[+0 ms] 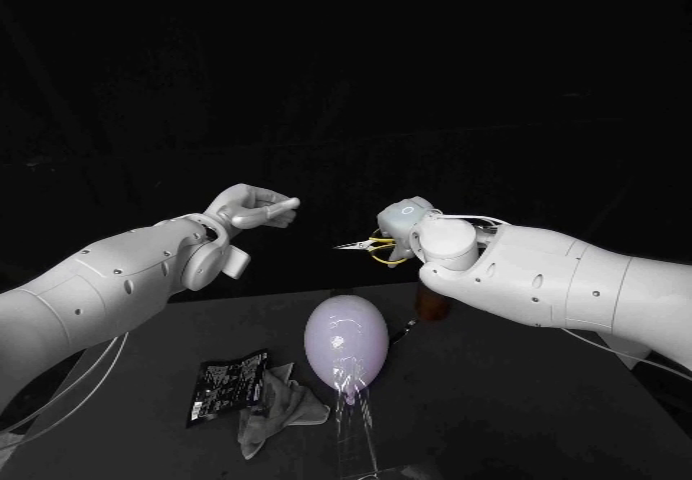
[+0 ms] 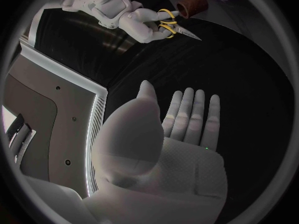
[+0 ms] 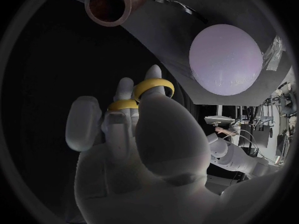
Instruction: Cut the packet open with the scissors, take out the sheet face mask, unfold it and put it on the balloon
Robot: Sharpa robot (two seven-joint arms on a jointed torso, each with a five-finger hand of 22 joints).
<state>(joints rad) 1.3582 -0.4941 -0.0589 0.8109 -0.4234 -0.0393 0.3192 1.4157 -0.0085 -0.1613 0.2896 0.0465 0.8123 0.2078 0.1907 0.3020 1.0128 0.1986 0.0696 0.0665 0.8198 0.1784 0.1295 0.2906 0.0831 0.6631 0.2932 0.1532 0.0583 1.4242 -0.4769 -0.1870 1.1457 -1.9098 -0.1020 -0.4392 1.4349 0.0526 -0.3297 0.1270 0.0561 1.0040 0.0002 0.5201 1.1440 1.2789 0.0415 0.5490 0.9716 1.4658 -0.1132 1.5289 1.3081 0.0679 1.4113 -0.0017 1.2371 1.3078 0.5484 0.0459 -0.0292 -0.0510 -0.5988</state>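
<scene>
A pale lilac balloon (image 1: 346,340) (image 3: 225,59) lies in the middle of the black table (image 1: 490,400). Left of it lies the black packet (image 1: 228,385), with a crumpled grey sheet (image 1: 281,405) that looks like the face mask against its right edge. My right hand (image 1: 411,225) (image 2: 134,20) hangs above the table's far side and grips the yellow-handled scissors (image 1: 372,245) (image 2: 168,26) (image 3: 146,92), blades pointing toward my left hand. My left hand (image 1: 253,212) (image 2: 181,134) is raised at the same height, with its palm bare and fingers straight, holding nothing.
A brown open-topped cylinder (image 1: 433,300) (image 3: 114,2) (image 2: 190,6) stands behind the balloon, under my right forearm. A clear shiny strip (image 1: 353,420) runs from the balloon toward the table's near edge. A small dark scrap (image 1: 404,328) lies right of the balloon.
</scene>
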